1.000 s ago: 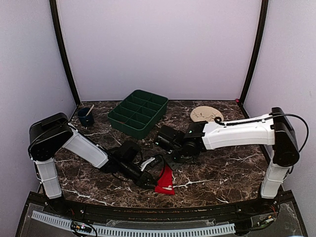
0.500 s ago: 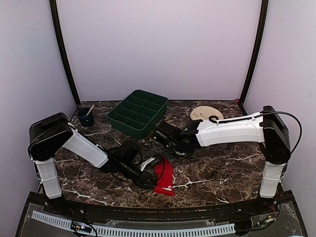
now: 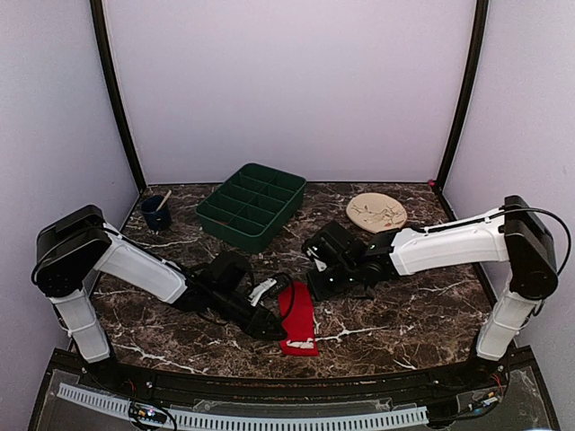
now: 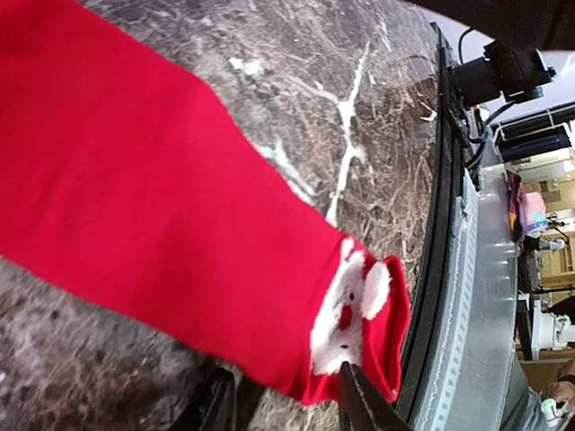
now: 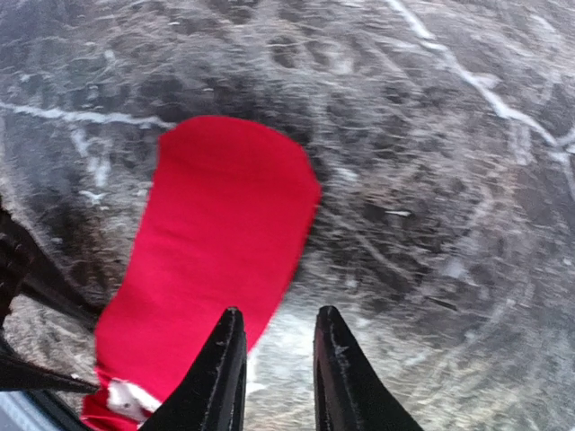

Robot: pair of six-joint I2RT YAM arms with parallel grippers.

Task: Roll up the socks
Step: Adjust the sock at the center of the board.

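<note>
From above, the socks [image 3: 300,314] lie flat, running from just beside the left pincer [image 3: 269,321] to just short of the right pincer [image 3: 316,285]; whether one lies on the other I cannot tell, and with both wrists this near a hurried move could knock them together. In the left wrist view the left pincer [image 4: 286,375] stands apart, the white-marked cuff [image 4: 349,314] poking between its fingers; closing here may catch only a corner and start a crooked roll, or drag fabric towards the table edge [image 4: 437,269] just beyond. In the right wrist view the right pincer [image 5: 279,314] is apart and empty, the toe [image 5: 238,180] just ahead and leftward; pressing off-centre could let it slip free
</note>
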